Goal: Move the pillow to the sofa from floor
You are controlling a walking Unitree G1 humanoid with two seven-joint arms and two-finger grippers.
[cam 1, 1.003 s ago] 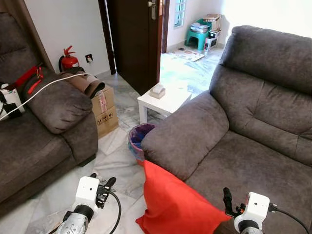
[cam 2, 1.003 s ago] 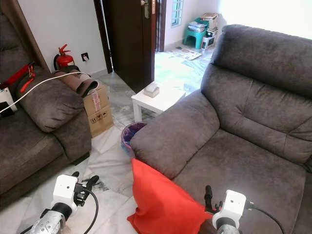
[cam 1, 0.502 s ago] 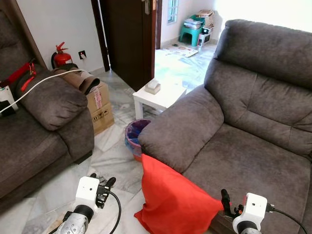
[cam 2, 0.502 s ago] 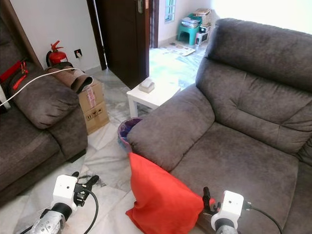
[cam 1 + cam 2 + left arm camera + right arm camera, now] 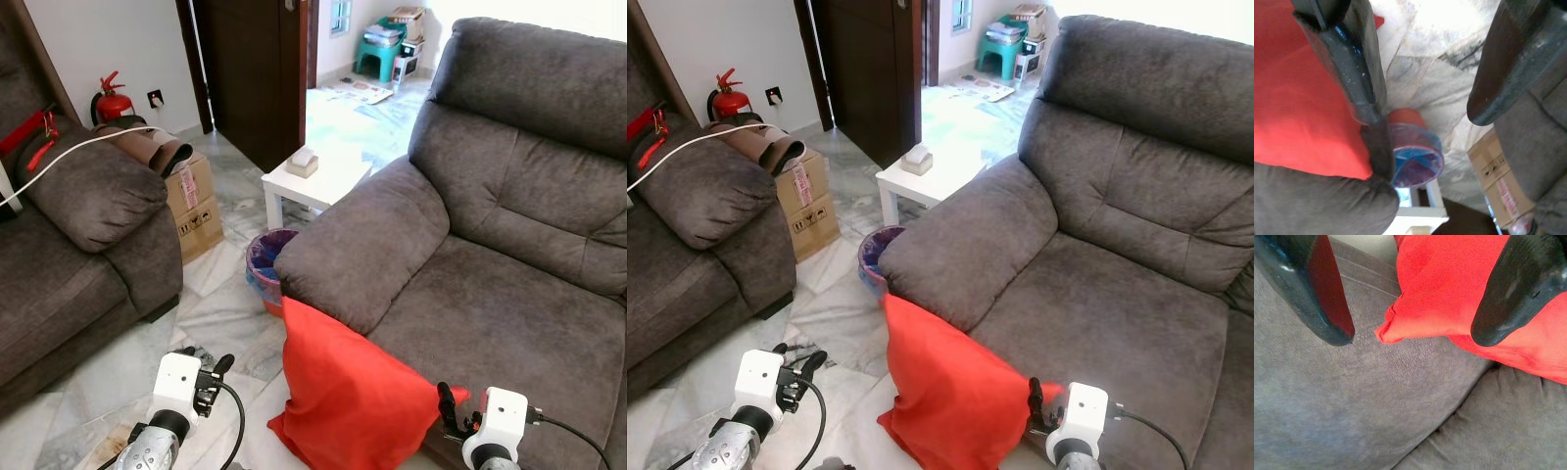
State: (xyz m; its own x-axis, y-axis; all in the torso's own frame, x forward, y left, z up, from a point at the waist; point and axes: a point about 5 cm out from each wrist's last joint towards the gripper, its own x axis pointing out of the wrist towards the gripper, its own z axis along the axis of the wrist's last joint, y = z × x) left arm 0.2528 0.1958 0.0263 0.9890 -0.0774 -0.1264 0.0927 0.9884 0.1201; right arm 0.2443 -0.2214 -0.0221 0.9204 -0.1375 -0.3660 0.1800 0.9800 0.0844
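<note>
Approach step here: red pillow [image 5: 348, 397] sits on the floor propped against the grey sofa [image 5: 490, 304], both grippers, left gripper [image 5: 217, 370] and right gripper [image 5: 447, 406], released, so we reckon closing in comes next.

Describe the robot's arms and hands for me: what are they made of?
Each silver ribbed arm ends in a white boxy wrist block with a black cable looping off it. The left gripper and right gripper each have two long, glossy black fingers with rounded tips.
</note>
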